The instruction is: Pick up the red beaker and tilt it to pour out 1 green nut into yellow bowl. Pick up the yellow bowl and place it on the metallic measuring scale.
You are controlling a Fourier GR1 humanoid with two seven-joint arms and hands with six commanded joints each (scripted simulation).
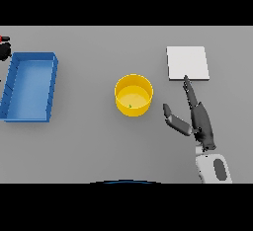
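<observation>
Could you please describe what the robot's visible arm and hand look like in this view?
The right robot hand is dark grey, with slim, segmented fingers and a thumb. It joins a white forearm shell bearing a grey oval inset. No cables or markings show.

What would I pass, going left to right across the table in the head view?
Red and black object at the left edge → blue rectangular tray → round yellow bowl → robot's dark right hand, below the flat white square scale.
</observation>
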